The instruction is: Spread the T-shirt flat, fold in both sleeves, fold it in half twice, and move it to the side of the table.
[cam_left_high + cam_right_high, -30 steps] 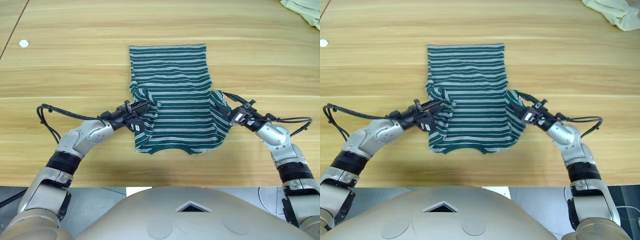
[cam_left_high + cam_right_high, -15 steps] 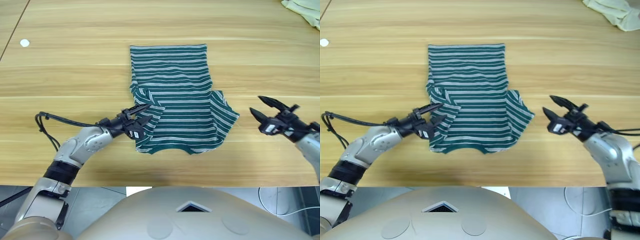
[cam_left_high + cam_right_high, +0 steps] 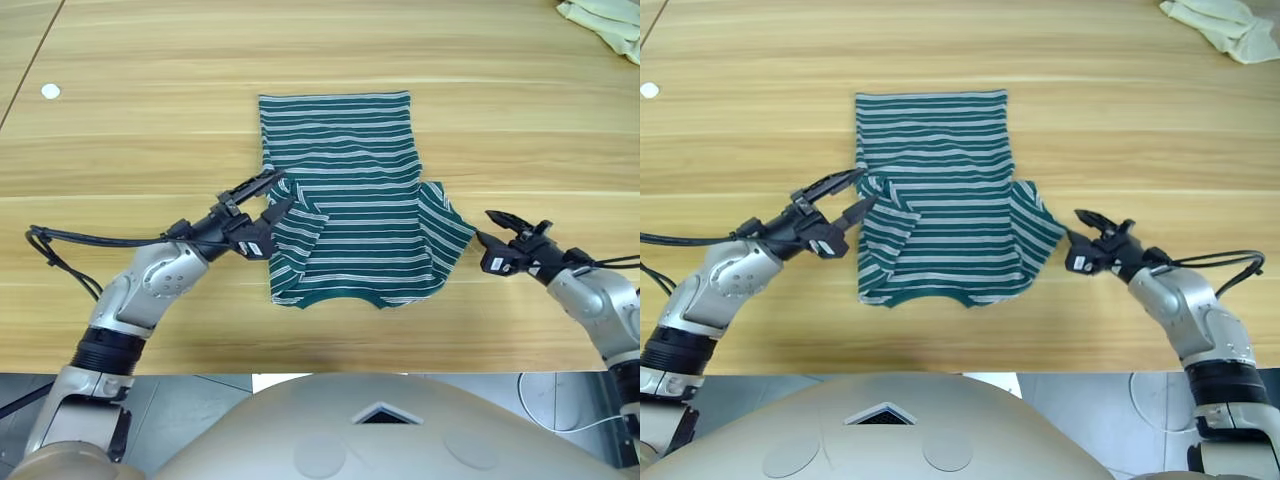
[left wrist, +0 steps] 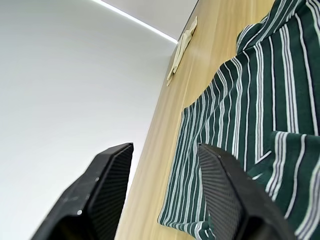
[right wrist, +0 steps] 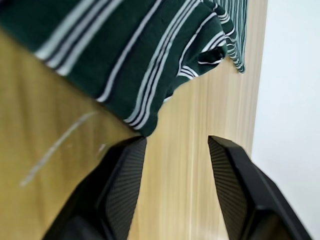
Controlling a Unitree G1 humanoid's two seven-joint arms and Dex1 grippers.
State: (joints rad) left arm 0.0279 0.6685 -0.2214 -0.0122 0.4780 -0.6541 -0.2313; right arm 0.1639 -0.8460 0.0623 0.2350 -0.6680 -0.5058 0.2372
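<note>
On the pale wooden bench (image 3: 150,130) lies the green-and-white striped T-shirt (image 3: 350,190), my left fingers (image 4: 222,185) wide at its left sleeve (image 3: 292,215), my right fingers (image 5: 122,190) wide at the right sleeve (image 3: 448,215) tip; sleeve-folding seems in hand, so next I should pinch and draw inward.

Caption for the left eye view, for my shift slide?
Open left end effector and open right end effector flank the striped green T-shirt on the wooden table.
</note>
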